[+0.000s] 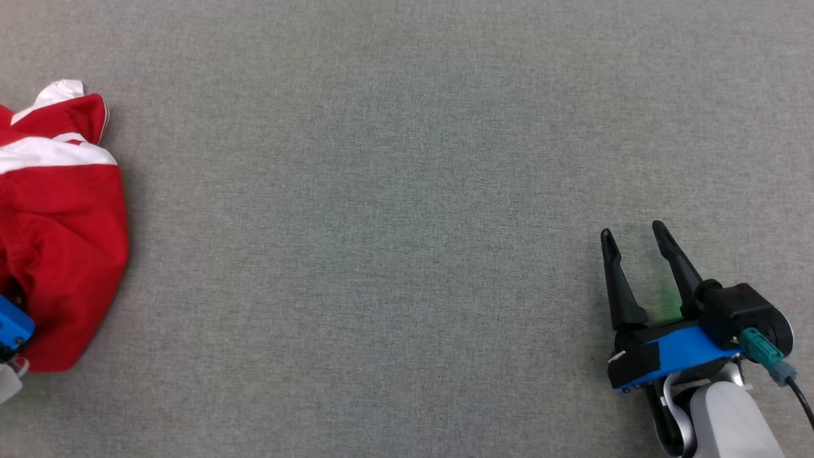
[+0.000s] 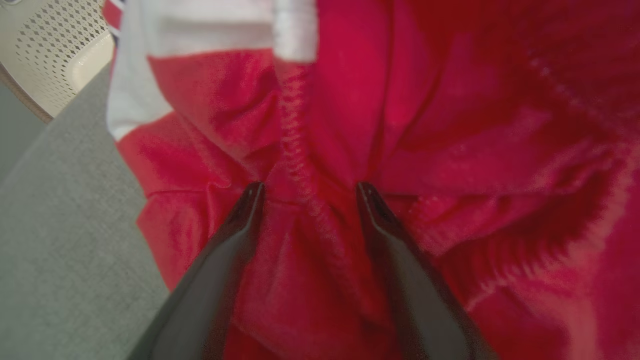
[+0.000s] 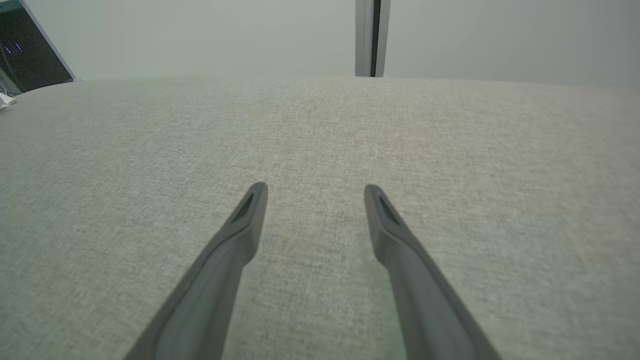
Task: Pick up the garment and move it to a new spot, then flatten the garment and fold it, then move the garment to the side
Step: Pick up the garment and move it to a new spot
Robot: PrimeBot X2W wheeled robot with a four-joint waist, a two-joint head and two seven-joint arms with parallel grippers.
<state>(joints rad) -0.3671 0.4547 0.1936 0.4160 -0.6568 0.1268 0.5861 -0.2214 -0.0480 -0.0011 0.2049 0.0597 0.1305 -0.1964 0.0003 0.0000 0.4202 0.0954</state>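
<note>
The red-and-white garment (image 1: 63, 242) lies bunched at the far left edge of the grey bench (image 1: 381, 222). The left gripper (image 2: 307, 192) is down on it, jaws spread either side of a raised seam, placed, I judge, to pinch that ridge for the lift. Past the bench corner sits a pale perforated thing (image 2: 60, 50), maybe a basket; its contents can't be told. At the right, the right gripper (image 1: 633, 229) hovers over bare bench, jaws spread, holding nothing — likely kept clear until flattening

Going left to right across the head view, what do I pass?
red and white garment → grey cloth surface → right gripper, fingers apart
</note>
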